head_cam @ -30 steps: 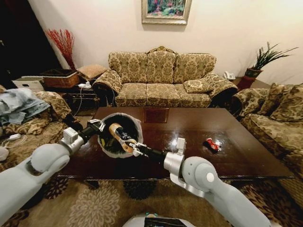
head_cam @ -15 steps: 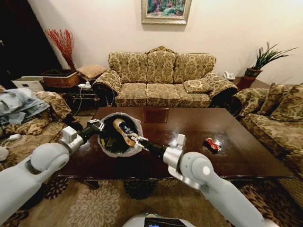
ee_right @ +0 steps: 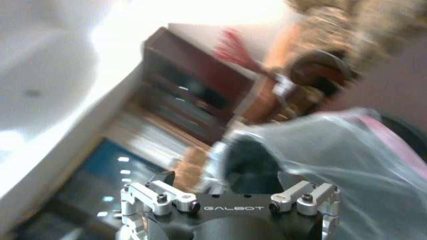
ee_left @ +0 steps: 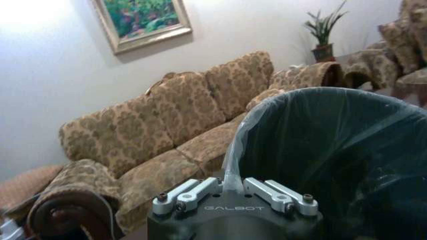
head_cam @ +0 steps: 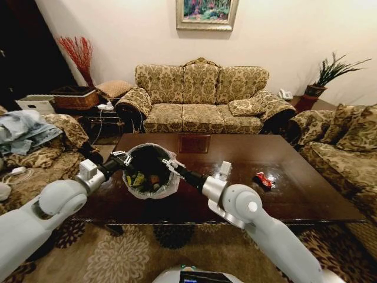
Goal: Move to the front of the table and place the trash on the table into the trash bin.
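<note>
1. Broadly, the dark glossy surface spanned the middle of the head view, with the sofas beyond it and to the sides.
2. At its near-left part the trash bin was tipped with its mouth facing up and toward the camera, its whitish liner puffing over the rim. Inside lay discarded items, among them something green-and-yellow and a brownish piece; I could not tell them apart for certain.
3. The left arm reached in from the near left, and the left gripper sat at the bin's left rim. In the left wrist view its jaws were closed narrowly on the liner's edge, so it held the bin.
4. The right arm stretched from the near right toward the far left, forearm nearly level, and the right gripper sat at the bin's right rim. The right wrist view showed its jaws spread wide with nothing between them, the liner just ahead.
5. The crumpled red wrapper lay on the surface well to the right of both grippers, its long axis running from far-left to near-right. By my judgement the right arm was the nearer one for it.
</note>
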Tool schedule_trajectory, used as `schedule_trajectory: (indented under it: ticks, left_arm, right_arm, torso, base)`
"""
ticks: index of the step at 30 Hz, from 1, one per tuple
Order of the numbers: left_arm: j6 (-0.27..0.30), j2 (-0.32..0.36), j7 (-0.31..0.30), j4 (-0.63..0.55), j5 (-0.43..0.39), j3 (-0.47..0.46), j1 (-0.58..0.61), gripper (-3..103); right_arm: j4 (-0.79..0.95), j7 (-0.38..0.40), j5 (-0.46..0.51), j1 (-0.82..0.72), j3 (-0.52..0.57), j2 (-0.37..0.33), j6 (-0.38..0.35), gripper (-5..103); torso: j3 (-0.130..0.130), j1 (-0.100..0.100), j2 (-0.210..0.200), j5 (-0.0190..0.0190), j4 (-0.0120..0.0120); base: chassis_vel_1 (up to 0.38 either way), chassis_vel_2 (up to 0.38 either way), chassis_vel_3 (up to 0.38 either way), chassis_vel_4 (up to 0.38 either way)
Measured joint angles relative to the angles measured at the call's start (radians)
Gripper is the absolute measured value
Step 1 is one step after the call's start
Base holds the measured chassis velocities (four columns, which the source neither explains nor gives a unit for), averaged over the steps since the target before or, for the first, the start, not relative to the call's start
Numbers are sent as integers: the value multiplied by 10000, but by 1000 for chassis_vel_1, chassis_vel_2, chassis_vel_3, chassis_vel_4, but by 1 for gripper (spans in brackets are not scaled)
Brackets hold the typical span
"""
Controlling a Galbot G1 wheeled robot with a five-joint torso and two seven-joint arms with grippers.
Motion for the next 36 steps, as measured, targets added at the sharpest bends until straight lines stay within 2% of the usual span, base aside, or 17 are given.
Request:
schedule_trajectory:
  ticks: [1,3,5,6,8,9,11,12,13,15,16,17,19,23,29,32,36]
  left_arm:
    - [0,0,0,0,0,0,0,2]
    - [12,105,-137,285,-270,-37,-113,2]
    - [13,122,-164,324,-315,-50,-125,2]
    - [17,176,-286,406,-531,-81,-156,2]
    - [155,261,-551,409,-1148,-110,-188,2]
    - [155,261,-551,409,-1148,-110,-188,2]
    - [212,272,-664,387,-1356,-146,-225,2]
    - [265,271,-735,366,-1428,-196,-231,2]
    - [315,271,-775,345,-1459,-219,-227,2]
    - [362,271,-809,342,-1476,-237,-226,2]
    - [401,270,-860,368,-1485,-251,-237,2]
    - [401,270,-860,368,-1485,-251,-237,2]
    - [422,183,-922,430,-1503,-278,-286,2]
    - [451,15,-924,431,-1492,-285,-196,2]
    - [502,-62,-954,465,-1473,-281,-203,2]
    - [514,-34,-999,453,-1494,-293,-251,2]
    - [518,-21,-1009,439,-1510,-299,-248,2]
  right_arm:
    - [0,0,0,0,0,0,0,100]
    - [223,-1200,-1239,-342,677,-301,44,100]
    - [243,-1330,-1422,-395,811,-332,60,100]
    - [244,-1652,-1998,-555,1227,-451,132,100]
    - [-175,-2587,-3872,-891,1993,-626,923,100]
    - [-175,-2587,-3872,-891,1993,-626,923,100]
    - [-714,-3245,-5452,-1227,2601,-673,1595,100]
    - [-1049,-3430,-6142,-1594,3326,-656,1726,100]
    - [-1212,-3447,-6401,-1919,3874,-653,1744,100]
    - [-1386,-3450,-6720,-2271,4312,-650,1741,100]
    - [-1802,-3677,-7559,-2973,4925,-633,1977,100]
    - [-1802,-3677,-7559,-2973,4925,-633,1977,100]
    - [-2114,-3922,-8088,-4050,5669,-491,2258,100]
    - [-2094,-3633,-7899,-4752,6002,-424,2095,100]
    - [-2527,-3343,-8010,-4563,6068,-357,2095,100]
    - [-3119,-3440,-8817,-4540,6016,-255,2637,100]
    - [-3458,-3356,-8995,-4543,5914,-223,2950,100]
  torso:
    - [0,0,0,0,0]
    - [-1,0,0,1,2]
    - [-1,0,0,1,2]
    - [-1,-1,0,1,2]
    - [-1,0,0,-1,3]
    - [-1,0,0,-1,3]
    - [0,0,0,0,3]
    - [0,0,0,8,4]
    - [0,1,0,4,4]
    - [0,0,0,0,3]
    - [0,0,0,0,0]
    - [0,0,0,0,0]
    - [0,0,0,4,0]
    - [-1,-1,0,0,-4]
    - [-1,-2,0,-2,6]
    - [1,-1,0,-1,5]
    - [1,0,0,1,4]
  base:
    - [0,0,0,0]
    - [0,0,0,0]
    - [0,0,0,0]
    - [0,0,0,0]
    - [0,0,0,0]
    - [0,0,0,0]
    - [0,0,0,0]
    - [0,0,0,0]
    - [0,0,0,0]
    - [0,0,0,0]
    - [0,0,0,0]
    - [0,0,0,0]
    - [0,0,0,0]
    - [0,0,0,0]
    - [-6,-6,21,14]
    - [-78,-62,101,91]
    - [-147,-140,148,121]
